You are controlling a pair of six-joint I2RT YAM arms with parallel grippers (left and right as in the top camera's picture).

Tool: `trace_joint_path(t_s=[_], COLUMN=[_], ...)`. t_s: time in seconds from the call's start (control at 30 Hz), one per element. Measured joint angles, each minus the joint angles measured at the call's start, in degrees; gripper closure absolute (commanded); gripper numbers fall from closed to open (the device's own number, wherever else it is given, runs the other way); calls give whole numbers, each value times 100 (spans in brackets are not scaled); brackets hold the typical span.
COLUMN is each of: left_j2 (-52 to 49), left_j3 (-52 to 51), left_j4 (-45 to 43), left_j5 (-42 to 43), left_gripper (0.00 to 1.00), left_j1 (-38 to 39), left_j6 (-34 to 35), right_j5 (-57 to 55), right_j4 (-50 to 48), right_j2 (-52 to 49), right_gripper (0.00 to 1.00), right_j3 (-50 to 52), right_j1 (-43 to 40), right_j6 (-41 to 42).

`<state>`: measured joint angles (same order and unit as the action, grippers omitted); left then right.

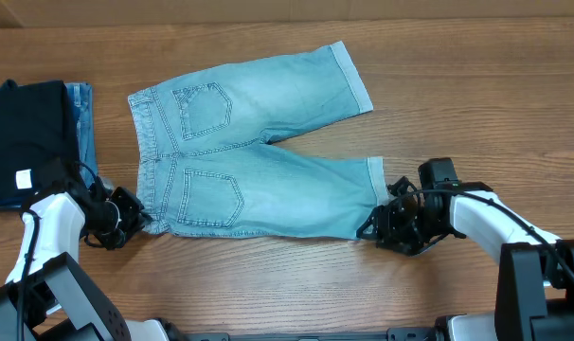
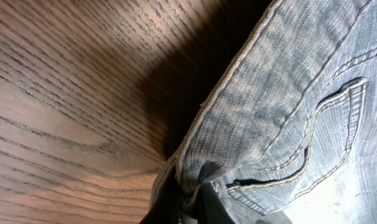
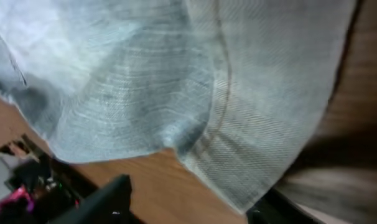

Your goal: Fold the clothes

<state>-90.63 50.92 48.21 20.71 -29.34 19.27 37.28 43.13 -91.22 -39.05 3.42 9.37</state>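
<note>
The light blue denim shorts [image 1: 268, 185] lie flat on the wooden table [image 1: 268, 284], back pockets up, waistband to the left and cuffed legs to the right. My left gripper [image 1: 134, 220] is at the near corner of the waistband. In the left wrist view it [image 2: 191, 200] is shut on a bunched fold of the denim [image 2: 288, 93] beside a pocket. My right gripper [image 1: 372, 225] is at the near leg's cuff. In the right wrist view its jaws [image 3: 188, 208] stand apart, and the cuff's corner [image 3: 238, 180] hangs down between them, close to the right-hand finger.
A folded black garment [image 1: 22, 133] with a small white tag lies at the left edge on a folded darker denim piece [image 1: 83, 118], just behind my left arm. The far leg of the shorts angles toward the back right.
</note>
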Motion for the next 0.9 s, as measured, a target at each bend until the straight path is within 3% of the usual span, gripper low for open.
trace_joint_path(t_s=[0.03, 0.1, 0.43, 0.63, 0.9], left_j2=[0, 0, 0, 0, 0], left_j3=[0, 0, 0, 0, 0], left_j4=[0, 0, 87, 195, 66], left_j5=[-2, -2, 0, -39, -385], left_gripper=[96, 96, 96, 96, 96], left_j1=[0, 0, 0, 85, 1276], left_j6=[0, 0, -15, -129, -234], right_j5=[-42, -186, -686, -1016, -2144], right_j4=[-50, -81, -308, -297, 553], right_j2=[0, 0, 26, 979, 1635], right_gripper=[85, 96, 96, 96, 96], right_j3=[7, 11, -103, -699, -780], right_j1=[0, 0, 0, 0, -251], right_j6=[61, 157, 389, 339, 549])
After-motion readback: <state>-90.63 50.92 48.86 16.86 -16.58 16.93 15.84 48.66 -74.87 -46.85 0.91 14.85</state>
